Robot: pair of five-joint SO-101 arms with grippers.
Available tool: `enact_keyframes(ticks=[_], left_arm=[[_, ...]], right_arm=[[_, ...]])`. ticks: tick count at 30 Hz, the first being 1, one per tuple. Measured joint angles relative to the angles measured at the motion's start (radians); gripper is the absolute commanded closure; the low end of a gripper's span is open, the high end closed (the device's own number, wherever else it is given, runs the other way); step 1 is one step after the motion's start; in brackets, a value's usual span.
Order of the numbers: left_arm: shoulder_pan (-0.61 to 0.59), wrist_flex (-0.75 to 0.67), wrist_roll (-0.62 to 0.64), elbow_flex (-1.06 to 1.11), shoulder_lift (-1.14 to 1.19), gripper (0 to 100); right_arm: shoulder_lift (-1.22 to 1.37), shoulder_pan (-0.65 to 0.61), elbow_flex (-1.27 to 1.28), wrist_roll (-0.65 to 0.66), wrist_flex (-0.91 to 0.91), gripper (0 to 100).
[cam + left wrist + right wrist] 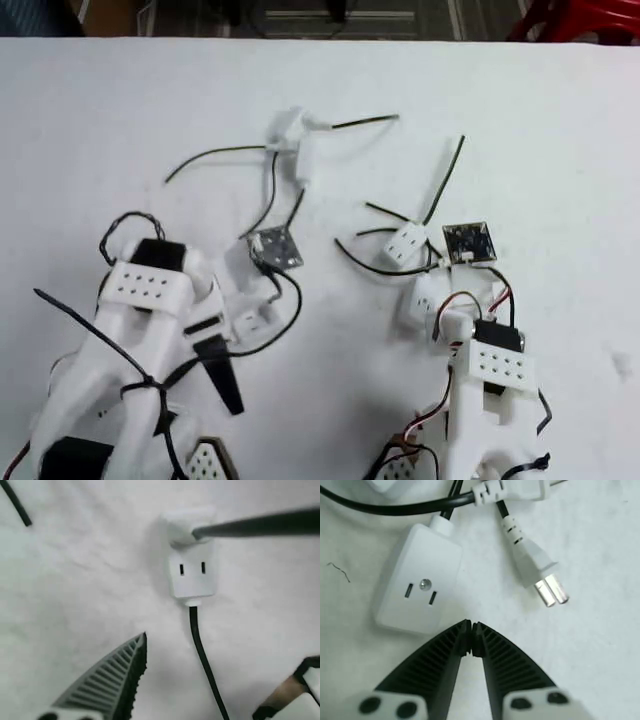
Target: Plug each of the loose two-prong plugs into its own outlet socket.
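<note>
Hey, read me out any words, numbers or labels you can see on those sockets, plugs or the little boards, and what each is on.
No text can be read anywhere.
White outlet socket, right wrist view: two slots and a screw, no print.
Two-prong plug beside it: no print.
White socket, left wrist view: no print.
Small boards, high view: any marks too small to read.

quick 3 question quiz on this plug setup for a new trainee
1. True or false: the right gripper grips the plug.
2. The plug's prongs are: A) inside a socket, B) bare, over the table, C) under the gripper.
3. Fill in: the socket nearest the right gripper has ___ slots.
Key: 1 false, it is shut on nothing; 2 B; 3 two.
</note>
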Motion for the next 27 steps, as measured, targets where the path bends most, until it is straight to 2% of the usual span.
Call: enact_keyframes(ticks=[4, 7, 14, 22, 27], left_arm=[[0.000, -0.020, 0.104, 0.003, 0.015, 30], [0.000, -0.020, 0.153, -0.009, 0.109, 30], [-0.002, -0.029, 0.147, -0.170, 0.446, 30], [0.003, -0.166, 0.141, -0.203, 0.470, 30], [0.087, -0.235, 0.141, -0.155, 0.470, 30]], right_arm=[[0.000, 0.000, 0.000, 0.000, 0.000, 97.4], [0.000, 0.000, 0.000, 0.000, 0.000, 97.4], [0.000, 0.000, 0.000, 0.000, 0.000, 97.4], [0.000, 0.000, 0.000, 0.000, 0.000, 97.4], [0.000, 0.000, 0.000, 0.000, 0.000, 97.4]])
